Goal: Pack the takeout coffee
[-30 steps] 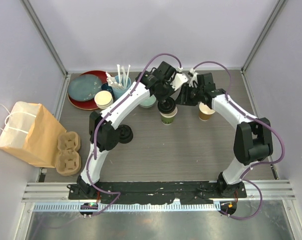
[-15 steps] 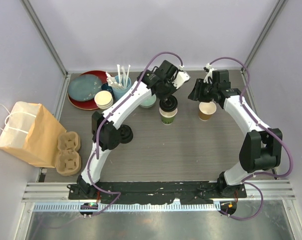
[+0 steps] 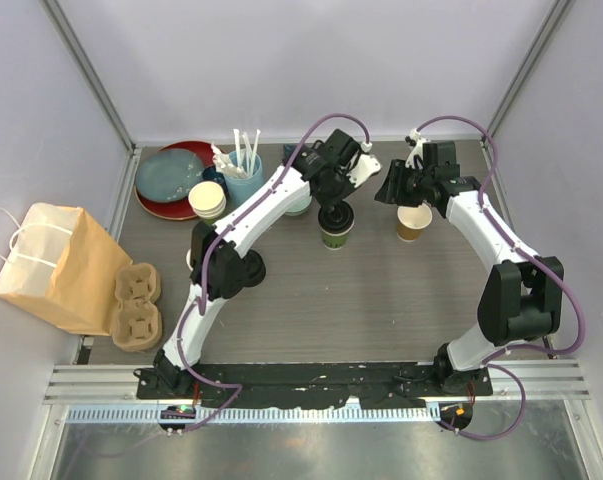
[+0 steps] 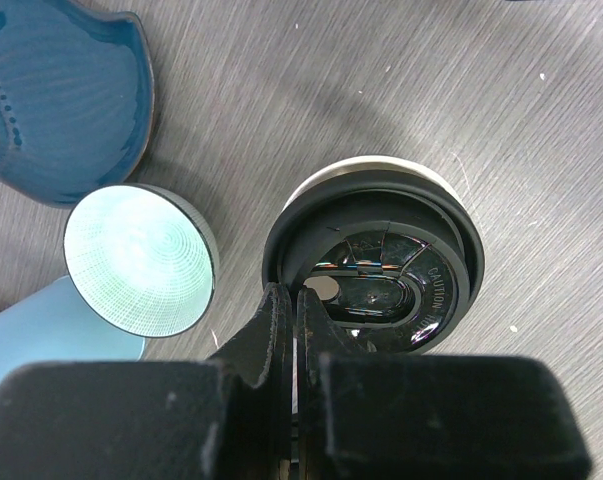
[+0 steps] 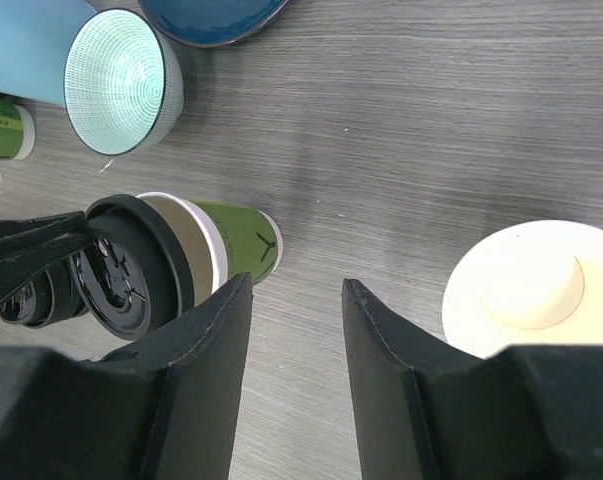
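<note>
Lid (image 4: 391, 290) hangs tilted from our left pincer (image 4: 291, 305), clenched on its rim, half over the green cup (image 5: 236, 240) directly beneath. Our right pincer (image 5: 296, 300) stands released and empty, green cup to its left, lidless brown cup (image 3: 413, 228) to its right.

Paper bag (image 3: 56, 262) at the table's (image 3: 361, 300) left edge, pulp cup carrier (image 3: 136, 305) touching it, blue plate (image 3: 171, 175) on red plate (image 3: 196, 150) at the back, blue mug (image 3: 243, 182) holding white cutlery (image 3: 243, 145), cream cup stack (image 3: 208, 200), ribbed pale bowl (image 4: 139, 260).
</note>
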Robot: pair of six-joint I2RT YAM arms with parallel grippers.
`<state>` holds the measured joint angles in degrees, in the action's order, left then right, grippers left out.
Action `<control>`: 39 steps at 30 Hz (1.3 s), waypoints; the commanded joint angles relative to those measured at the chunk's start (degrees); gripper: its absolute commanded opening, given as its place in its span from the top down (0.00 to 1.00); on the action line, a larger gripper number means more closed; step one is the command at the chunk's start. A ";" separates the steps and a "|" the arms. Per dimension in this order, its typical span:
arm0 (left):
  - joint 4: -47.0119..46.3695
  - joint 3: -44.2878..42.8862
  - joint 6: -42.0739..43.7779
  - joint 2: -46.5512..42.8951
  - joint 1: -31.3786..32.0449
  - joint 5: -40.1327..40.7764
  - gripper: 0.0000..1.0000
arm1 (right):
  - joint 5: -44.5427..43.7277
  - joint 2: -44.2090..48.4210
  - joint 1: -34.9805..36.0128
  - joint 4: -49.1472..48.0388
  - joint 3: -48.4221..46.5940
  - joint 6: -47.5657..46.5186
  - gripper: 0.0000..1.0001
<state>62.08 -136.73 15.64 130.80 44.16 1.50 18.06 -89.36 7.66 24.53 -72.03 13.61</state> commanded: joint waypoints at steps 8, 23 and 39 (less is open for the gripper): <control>2.25 -3.63 2.38 2.96 0.93 1.32 1.00 | 1.53 0.86 0.25 -0.89 0.40 -0.95 0.53; 0.76 -4.07 2.03 0.77 0.93 -0.44 0.77 | 3.47 0.68 0.60 -2.03 1.45 -0.95 0.51; 0.58 -4.07 0.45 -5.72 0.40 -1.23 0.51 | 5.14 1.38 5.17 -6.51 1.01 0.45 0.50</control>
<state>63.79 -138.74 16.88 131.35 44.62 1.45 20.93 -89.41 11.29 23.22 -70.32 13.50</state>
